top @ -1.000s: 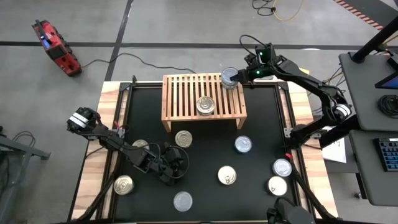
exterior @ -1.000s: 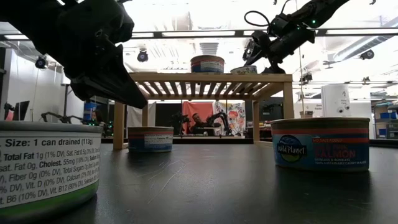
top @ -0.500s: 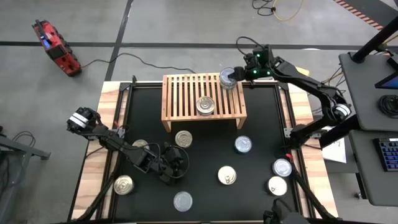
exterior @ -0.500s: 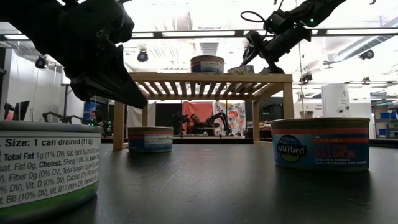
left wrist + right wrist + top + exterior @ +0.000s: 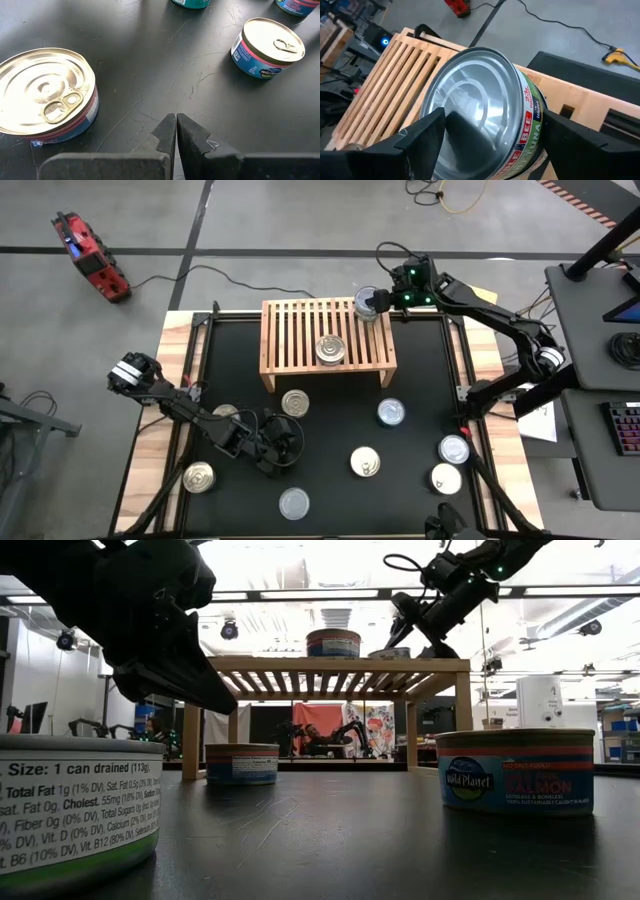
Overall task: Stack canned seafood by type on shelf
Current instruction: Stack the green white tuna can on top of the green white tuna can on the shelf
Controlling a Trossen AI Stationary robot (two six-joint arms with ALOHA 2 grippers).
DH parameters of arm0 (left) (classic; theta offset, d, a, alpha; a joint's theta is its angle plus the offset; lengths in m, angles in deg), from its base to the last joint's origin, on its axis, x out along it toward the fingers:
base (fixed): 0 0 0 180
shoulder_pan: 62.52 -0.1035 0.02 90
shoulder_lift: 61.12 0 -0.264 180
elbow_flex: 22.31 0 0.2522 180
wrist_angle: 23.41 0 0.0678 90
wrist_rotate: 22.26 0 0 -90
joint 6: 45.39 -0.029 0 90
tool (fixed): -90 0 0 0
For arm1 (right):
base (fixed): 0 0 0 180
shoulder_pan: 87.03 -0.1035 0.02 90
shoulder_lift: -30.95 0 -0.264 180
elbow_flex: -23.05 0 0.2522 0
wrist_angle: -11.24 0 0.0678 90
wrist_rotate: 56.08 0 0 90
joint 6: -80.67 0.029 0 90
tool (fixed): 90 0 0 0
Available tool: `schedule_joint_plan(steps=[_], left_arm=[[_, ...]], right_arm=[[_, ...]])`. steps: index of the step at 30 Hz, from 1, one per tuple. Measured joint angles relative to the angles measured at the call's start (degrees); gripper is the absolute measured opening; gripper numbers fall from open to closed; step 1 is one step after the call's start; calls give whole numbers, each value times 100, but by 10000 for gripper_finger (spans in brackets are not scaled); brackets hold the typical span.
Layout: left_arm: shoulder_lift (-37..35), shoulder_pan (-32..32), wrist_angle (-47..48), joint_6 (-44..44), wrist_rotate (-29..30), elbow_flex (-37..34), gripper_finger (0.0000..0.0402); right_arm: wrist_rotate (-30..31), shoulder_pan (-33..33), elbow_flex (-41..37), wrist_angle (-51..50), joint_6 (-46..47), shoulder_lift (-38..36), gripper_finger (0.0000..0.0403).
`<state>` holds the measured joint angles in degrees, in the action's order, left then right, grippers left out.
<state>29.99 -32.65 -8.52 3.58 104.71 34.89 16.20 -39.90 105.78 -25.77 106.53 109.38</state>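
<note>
Two arms: both reach in over the black surface (image 5: 330,430), the left from the left side, the right from the far right side.
Right hand (image 5: 372,302): stretched out over the shelf's far right corner, the arm running back in a long bend toward the right edge of the surface; in the low view it slants down onto the shelf top from above.
Right hand state: fingers (image 5: 420,135) spread wide on either side of a tuna tin (image 5: 485,110); the wrist view shows one finger at each flank of the tin, but whether they press on it I cannot tell.
Tuna tin: sits at the far right corner of the shelf (image 5: 300,330); in the high view its round lid faces up, so its short axis appears to stand upright.
Second tin on shelf (image 5: 331,349): lid up, near the middle of the slats, toward the front edge.
Left hand (image 5: 282,442): low over the surface in front of the shelf, arm slanting in from the left side toward the middle.
Left hand state: fingers (image 5: 167,132) pressed together, holding nothing.
Loose tins: a gold-lidded tin (image 5: 47,95) and a blue-sided tin (image 5: 267,47) stand lid up on the surface, apart from the left hand.
</note>
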Motion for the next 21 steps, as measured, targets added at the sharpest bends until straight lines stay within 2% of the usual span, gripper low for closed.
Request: schedule_joint_plan(steps=[7, 14, 21], left_arm=[[0, 0, 2, -7, -2, 0, 0], [0, 0, 2, -2, -4, 0, 0], [0, 0, 2, -2, -4, 0, 0]], right_arm=[[-17, -13, 2, 61, 1038, 0, 315], [-24, -21, 0, 217, 1891, 0, 299], [51, -26, -2, 256, 1953, 0, 284]])
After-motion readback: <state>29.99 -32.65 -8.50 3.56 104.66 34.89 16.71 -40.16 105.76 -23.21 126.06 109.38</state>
